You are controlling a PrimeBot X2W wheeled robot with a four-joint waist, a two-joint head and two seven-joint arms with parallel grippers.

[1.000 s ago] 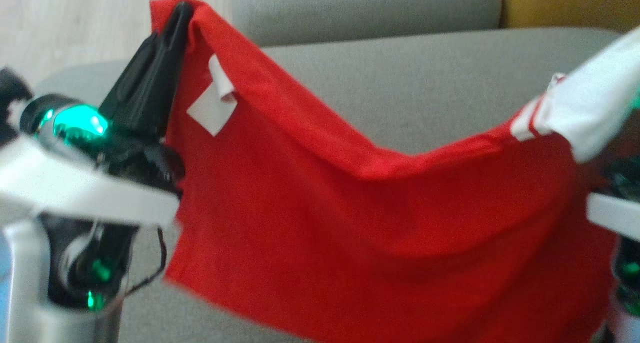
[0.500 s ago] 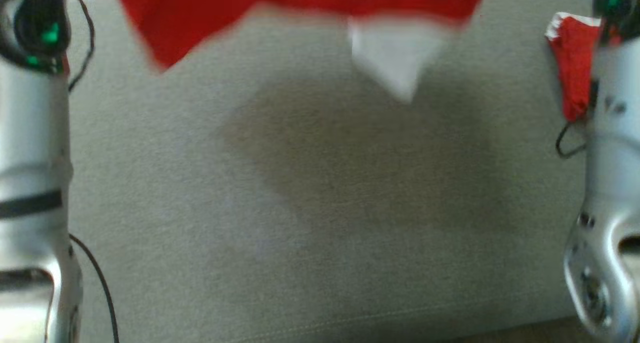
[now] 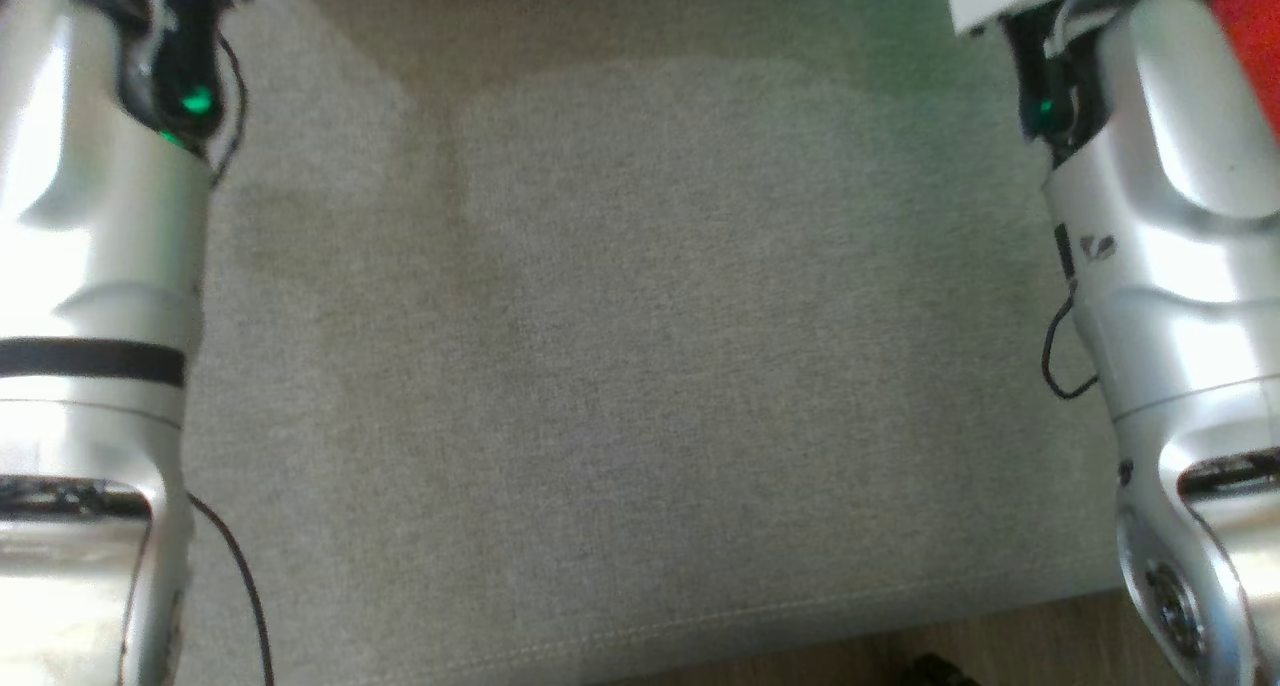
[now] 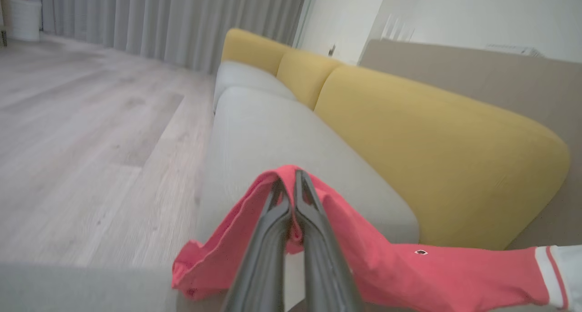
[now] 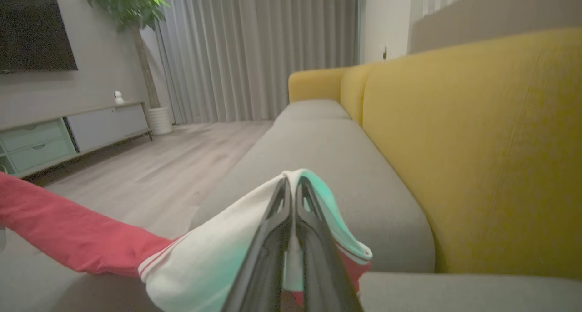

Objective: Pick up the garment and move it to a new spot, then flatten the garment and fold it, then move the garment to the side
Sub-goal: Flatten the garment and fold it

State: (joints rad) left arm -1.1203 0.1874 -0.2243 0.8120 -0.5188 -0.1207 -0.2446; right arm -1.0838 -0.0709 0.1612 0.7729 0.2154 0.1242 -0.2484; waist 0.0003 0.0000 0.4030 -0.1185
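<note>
Garment (image 4: pixel 386 266) — draping soft and light, likely slip-prone | left gripper (image 4: pixel 287 187) pinching its red edge | right gripper (image 5: pixel 291 183) clamping its white sleeve | edge holds seeming best

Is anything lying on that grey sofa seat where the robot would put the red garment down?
Nothing visible does. The left gripper and right gripper are each shut on an end of the garment. The grey seat cushion between the two forearms has no object lying on it.
</note>
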